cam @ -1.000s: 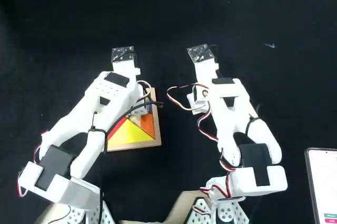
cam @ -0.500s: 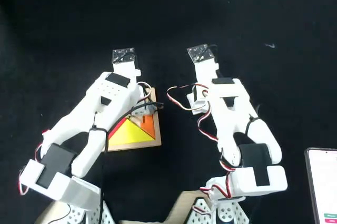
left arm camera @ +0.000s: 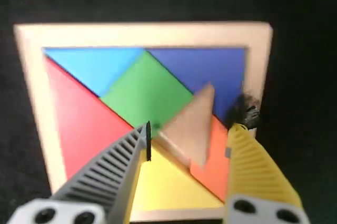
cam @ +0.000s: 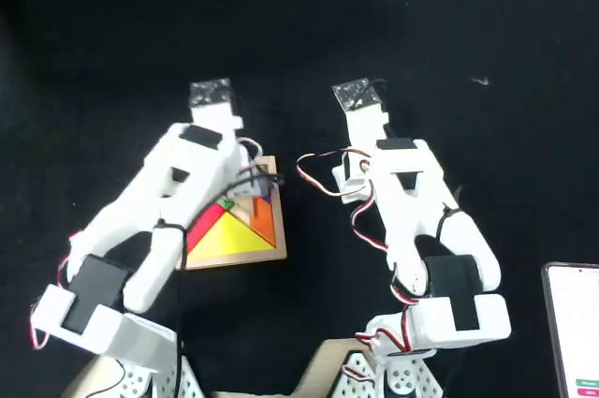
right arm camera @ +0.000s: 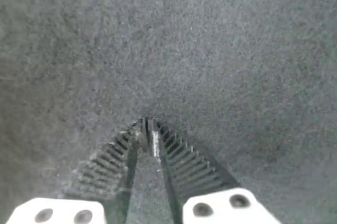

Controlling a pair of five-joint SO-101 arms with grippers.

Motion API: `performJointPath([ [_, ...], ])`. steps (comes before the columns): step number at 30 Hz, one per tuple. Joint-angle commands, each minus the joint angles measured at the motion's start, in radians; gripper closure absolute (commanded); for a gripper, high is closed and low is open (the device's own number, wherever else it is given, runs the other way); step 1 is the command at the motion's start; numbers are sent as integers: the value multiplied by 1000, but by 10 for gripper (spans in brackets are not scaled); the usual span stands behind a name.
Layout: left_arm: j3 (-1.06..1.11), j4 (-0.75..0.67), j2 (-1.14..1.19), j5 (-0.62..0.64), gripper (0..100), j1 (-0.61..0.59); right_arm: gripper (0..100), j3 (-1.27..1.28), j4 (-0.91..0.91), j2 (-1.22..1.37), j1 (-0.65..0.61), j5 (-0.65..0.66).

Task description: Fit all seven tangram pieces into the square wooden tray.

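Seven tangram pieces (left arm camera: pixel 79 108) sit in the square wooden tray (left arm camera: pixel 142 33), which rests on the black cloth (cam: pixel 449 61) beneath the left arm (cam: pixel 178 183). The tan triangle (left arm camera: pixel 192 124) points its sharp corner at the dark blue piece (left arm camera: pixel 205 66). Its long axis runs between the fingers of the left gripper (left arm camera: pixel 191 129), which are spread wide and hold nothing. The left arm is folded over the tray, facing down. The right gripper (right arm camera: pixel 147 126) is pressed closed, empty, over the cloth.
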Motion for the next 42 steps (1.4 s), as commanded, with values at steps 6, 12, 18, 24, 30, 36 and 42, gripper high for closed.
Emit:
performJointPath([
  [6,-148,-48,-5,-25,755,-76,987,-48,-9,-13,-12,12],
  [12,-102,-81,-3,-72,755,-84,987,-48,-9,-13,-12,12],
  [18,-28,-192,-3,-74,755,-84,987,-48,-9,-8,-12,12],
  [24,-24,-192,-2,-92,755,-77,987,-48,-9,-7,-14,12],
  [30,-48,-184,106,-126,755,-90,987,-48,-9,-5,-14,12],
  [36,-79,-146,107,-121,755,-87,987,-48,-9,-5,-14,12],
  [42,-56,-98,104,-126,755,-85,987,-48,-9,-5,-14,12],
])
